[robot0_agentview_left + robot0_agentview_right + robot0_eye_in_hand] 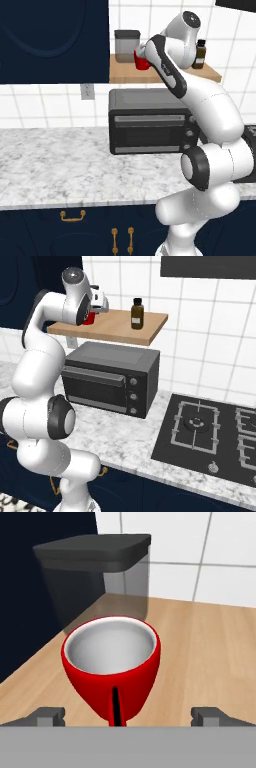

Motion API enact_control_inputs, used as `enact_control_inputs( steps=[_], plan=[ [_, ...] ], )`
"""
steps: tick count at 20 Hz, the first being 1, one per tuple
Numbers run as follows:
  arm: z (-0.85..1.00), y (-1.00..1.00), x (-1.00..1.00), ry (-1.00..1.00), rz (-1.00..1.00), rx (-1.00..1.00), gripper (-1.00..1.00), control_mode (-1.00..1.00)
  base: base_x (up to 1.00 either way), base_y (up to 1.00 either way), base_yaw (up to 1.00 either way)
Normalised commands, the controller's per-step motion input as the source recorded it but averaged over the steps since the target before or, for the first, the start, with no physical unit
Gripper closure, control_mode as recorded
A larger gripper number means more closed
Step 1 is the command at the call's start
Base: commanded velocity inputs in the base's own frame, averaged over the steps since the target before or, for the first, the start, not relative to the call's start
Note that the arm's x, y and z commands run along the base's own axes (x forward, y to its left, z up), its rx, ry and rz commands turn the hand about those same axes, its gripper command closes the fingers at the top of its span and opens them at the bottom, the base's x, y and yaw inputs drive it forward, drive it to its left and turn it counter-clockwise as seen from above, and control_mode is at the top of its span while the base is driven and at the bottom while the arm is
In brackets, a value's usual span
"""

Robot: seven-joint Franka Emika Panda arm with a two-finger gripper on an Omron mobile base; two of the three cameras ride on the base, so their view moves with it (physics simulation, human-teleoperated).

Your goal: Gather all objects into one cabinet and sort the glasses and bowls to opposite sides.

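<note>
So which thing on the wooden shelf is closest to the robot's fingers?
The red cup, sitting right between the open fingers. The grey lidded canister stands behind it, and the brown bottle is farther along the shelf.

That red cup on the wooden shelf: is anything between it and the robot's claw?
Nothing visible is. In the hand view the red cup stands directly ahead of the open claw, with bare wooden shelf around it. The grey canister stands behind the cup, not in the path.

The arm (pixel 210 115) is glossy white with rounded, bulbous links. Dark grey bands ring its joints, and a round grey cap tops one.
</note>
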Motion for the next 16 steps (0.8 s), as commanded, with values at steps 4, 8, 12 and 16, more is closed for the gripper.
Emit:
enact_control_inputs(
  steps=[4, 8, 12, 16],
  plan=[
    [-0.16, 0.0, 0.08, 0.0, 0.0, -0.01, -1.0, -1.0, 0.0, 0.0, 0.0],
    [-0.13, 0.0, 0.06, 0.0, 0.0, -0.01, -1.0, -1.0, 0.0, 0.0, 0.0],
    [-0.06, 0.0, 0.04, 0.0, 0.0, 0.0, 1.0, -1.0, 0.0, 0.0, 0.0],
    [0.0, 0.0, 0.0, 0.0, 0.0, 0.0, 1.0, -1.0, 0.0, 0.0, 0.0]
  ],
)
